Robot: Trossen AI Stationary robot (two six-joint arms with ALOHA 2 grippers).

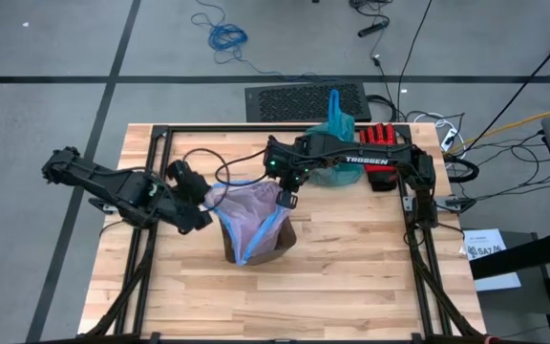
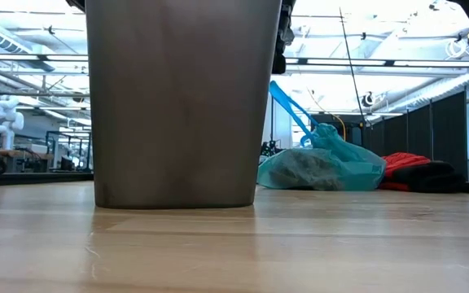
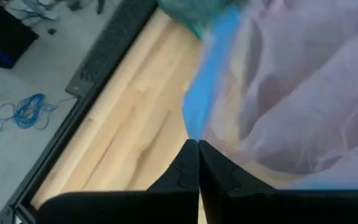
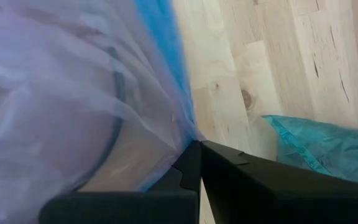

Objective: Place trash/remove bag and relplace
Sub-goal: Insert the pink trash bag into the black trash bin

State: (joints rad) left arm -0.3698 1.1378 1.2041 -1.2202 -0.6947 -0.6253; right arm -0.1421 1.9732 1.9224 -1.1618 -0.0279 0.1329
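Observation:
A brown bin (image 1: 273, 250) stands upright mid-table and fills the low view (image 2: 177, 106). A pale pink see-through bag with a blue edge (image 1: 252, 212) is spread over its top. My left gripper (image 1: 210, 204) is shut at the bag's left side. My right gripper (image 1: 287, 200) is shut at its far right side. The teal-green bag (image 1: 336, 145) lies on the table beyond the bin, loop handle up (image 2: 287, 106). A dark mass shows through its wall (image 2: 308, 171); I cannot tell whether it is the trash. My left gripper pinches the pink bag's blue edge (image 3: 191, 127) between its closed fingertips (image 3: 197, 149). It comes from the table's left, slanting down. The film spreads away from the tips, above the table top. My right gripper pinches the pink bag at its blue edge (image 4: 188, 127) with the fingertips (image 4: 194, 149). It comes steeply from above, on the far right side. Folds in the film run toward the pinch, and the bag hangs over the bin's mouth.
A red glove (image 1: 378, 159) lies at the far right beside the teal bag (image 2: 409, 167). A black frame borders the table (image 1: 160, 134). A black mat (image 1: 306, 99) and cables lie on the floor beyond. The near half of the table is bare wood (image 1: 285, 306).

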